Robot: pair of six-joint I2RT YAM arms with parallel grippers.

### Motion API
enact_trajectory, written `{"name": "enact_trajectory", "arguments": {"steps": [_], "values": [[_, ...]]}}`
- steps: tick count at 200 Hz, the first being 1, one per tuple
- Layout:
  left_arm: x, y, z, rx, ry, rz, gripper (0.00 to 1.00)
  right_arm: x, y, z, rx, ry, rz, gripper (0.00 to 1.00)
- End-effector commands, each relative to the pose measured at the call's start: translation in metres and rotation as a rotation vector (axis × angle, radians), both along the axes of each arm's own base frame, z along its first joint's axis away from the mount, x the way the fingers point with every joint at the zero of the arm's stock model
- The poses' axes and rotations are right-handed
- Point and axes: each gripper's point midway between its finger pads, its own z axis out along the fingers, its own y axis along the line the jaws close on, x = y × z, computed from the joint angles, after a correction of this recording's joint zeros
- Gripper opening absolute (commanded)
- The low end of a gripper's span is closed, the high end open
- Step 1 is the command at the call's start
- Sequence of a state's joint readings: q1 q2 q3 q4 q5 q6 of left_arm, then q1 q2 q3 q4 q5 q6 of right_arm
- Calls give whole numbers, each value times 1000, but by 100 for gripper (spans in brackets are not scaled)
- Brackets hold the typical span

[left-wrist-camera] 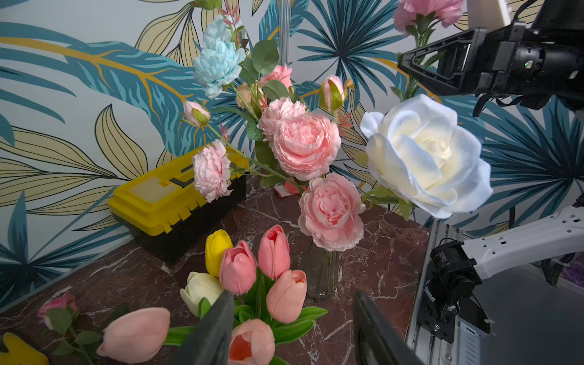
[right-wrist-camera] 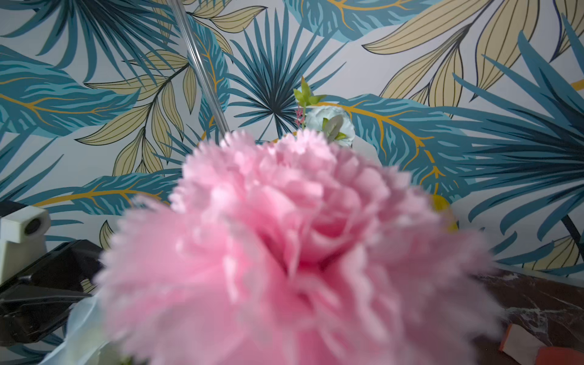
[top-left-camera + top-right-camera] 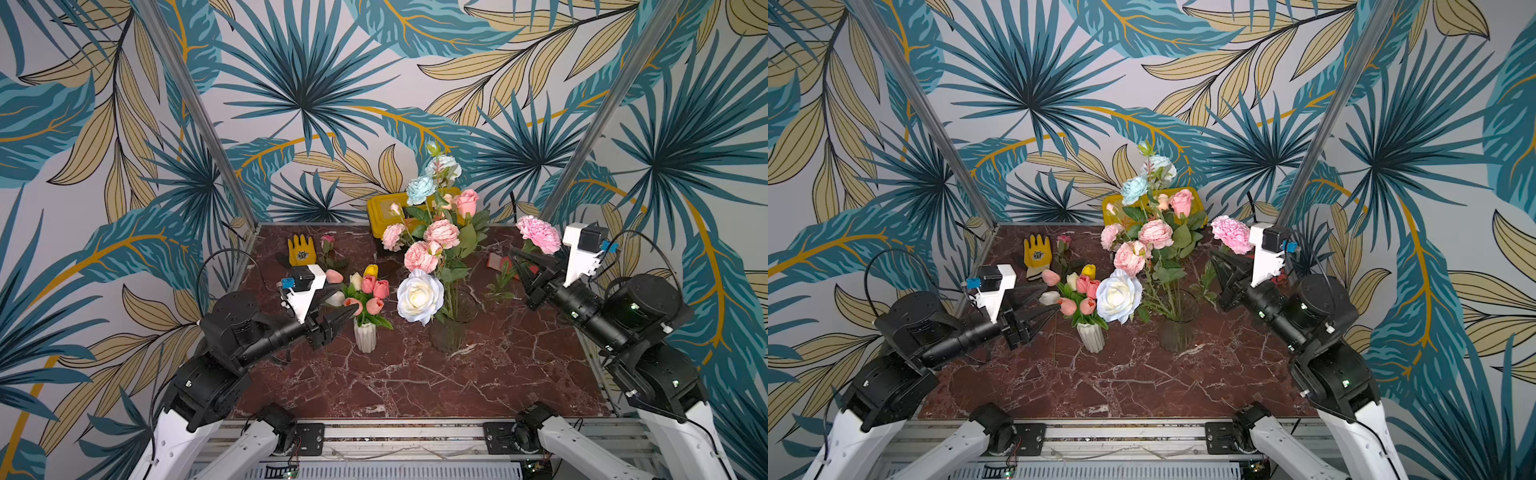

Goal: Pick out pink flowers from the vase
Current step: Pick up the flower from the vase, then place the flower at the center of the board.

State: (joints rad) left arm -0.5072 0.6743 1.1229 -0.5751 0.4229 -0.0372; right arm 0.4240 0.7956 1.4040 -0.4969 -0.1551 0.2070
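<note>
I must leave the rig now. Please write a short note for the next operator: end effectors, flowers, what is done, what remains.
Left end effector: open, empty, at the pink tulips in the white vase.
Right end effector: shut on the stem of a pink carnation, held in the air right of the glass vase.
Done: that carnation is out; a small pink rose lies on the table by the yellow glove.
Left to do: pink peonies and a pink rose in the glass vase, plus the pink tulips. Leave the white rose and blue blooms.
</note>
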Motion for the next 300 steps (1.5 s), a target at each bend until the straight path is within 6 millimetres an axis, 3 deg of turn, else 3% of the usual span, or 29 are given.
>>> {"name": "enact_trajectory", "arguments": {"steps": [1, 76, 140, 170, 188, 211, 252, 300], "values": [[1, -1, 14, -31, -29, 1, 60, -10, 12, 2, -65, 42, 89, 0], [3, -10, 12, -51, -10, -40, 60, -27, 30, 53, -31, -25, 231, 0], [10, -11, 15, -75, -34, -22, 60, -3, 46, 87, 15, -119, 259, 0], [31, -4, 29, -94, -58, 76, 60, 15, 60, 106, 11, -162, 281, 0], [46, 0, 40, -113, -74, 143, 60, 26, 74, 115, 11, -178, 307, 0], [56, -11, 52, -123, -83, 115, 60, 31, 97, 124, 1, -208, 350, 0], [70, -26, 77, -186, -148, 62, 62, 47, 153, 117, -103, -246, 396, 0], [74, -46, 103, -249, -222, -54, 62, 68, 188, 107, -150, -272, 406, 0]]}}
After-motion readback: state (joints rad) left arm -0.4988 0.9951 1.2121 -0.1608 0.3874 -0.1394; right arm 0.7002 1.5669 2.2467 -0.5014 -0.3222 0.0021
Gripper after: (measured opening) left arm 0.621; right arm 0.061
